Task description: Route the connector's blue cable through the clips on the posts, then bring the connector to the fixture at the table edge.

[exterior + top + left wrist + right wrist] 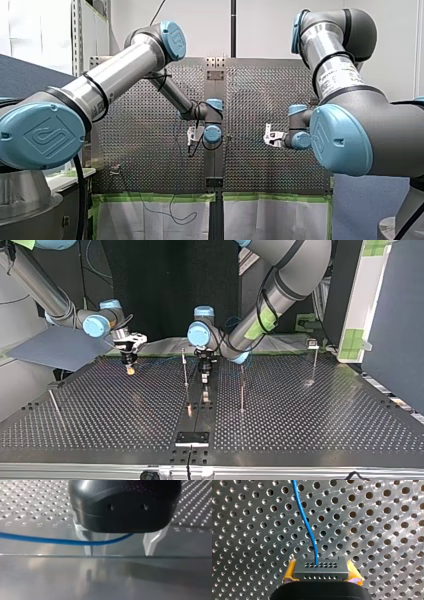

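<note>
Left tool [118, 552] spread wide, pointing down; right tool [322, 572] clamped on connector [321, 566].

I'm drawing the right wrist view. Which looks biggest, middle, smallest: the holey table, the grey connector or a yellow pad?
Largest: the table, filling the view.
Then: the connector.
Smallest: the yellow pad, a sliver beside the connector.

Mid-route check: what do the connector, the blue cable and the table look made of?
The connector looks like matte dark-grey moulded plastic, going by its rows of small holes. The blue cable has a smooth, slightly glossy jacket bending softly, probably flexible plastic insulation. The table is bare perforated metal, perhaps aluminium: bright sheen, circular marks around holes.
</note>
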Available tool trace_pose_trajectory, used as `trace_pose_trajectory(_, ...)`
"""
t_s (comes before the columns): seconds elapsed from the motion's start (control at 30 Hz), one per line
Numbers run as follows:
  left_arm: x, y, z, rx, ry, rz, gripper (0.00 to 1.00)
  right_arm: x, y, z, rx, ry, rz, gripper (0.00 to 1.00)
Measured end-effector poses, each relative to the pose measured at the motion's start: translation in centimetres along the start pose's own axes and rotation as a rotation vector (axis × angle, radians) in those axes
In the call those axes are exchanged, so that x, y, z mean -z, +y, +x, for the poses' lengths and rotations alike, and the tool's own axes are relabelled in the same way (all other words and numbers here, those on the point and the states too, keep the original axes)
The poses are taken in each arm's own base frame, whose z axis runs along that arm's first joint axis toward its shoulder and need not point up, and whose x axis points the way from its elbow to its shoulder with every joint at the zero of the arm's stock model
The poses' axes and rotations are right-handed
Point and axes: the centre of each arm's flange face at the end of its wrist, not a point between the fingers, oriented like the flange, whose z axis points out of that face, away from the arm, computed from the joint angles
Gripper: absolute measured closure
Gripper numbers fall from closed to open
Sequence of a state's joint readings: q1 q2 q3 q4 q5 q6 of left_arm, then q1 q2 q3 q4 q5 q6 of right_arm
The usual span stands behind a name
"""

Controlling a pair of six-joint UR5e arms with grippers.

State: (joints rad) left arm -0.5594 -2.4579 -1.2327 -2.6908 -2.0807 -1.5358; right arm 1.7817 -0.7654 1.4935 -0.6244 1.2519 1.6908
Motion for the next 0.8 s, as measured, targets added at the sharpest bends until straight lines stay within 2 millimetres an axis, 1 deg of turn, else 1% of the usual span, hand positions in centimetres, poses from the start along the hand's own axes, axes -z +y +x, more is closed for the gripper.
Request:
trace_pose_trajectory(0.13,0.3,0.0,0.2,-0.020,0.021,0.008,0.00,0.0,0.0,0.0,-0.001,-0.004,0.000,1.00)
trace_pose_trajectory(0.5,1.3,0.6,0.7,-0.064,0.095,-0.041,0.00,0.2,0.0,-0.3,-0.007,-0.022,-0.003,1.00)
trace_pose_trajectory(0.67,2.4,0.3,0.9,-0.089,0.134,-0.037,0.00,0.3,-0.1,-0.3,-0.009,-0.027,-0.003,1.00)
trace_pose_trajectory(0.8,3.7,-0.3,0.3,-0.092,0.135,-0.028,0.00,0.3,-0.1,-0.4,-0.010,-0.029,-0.003,1.00)
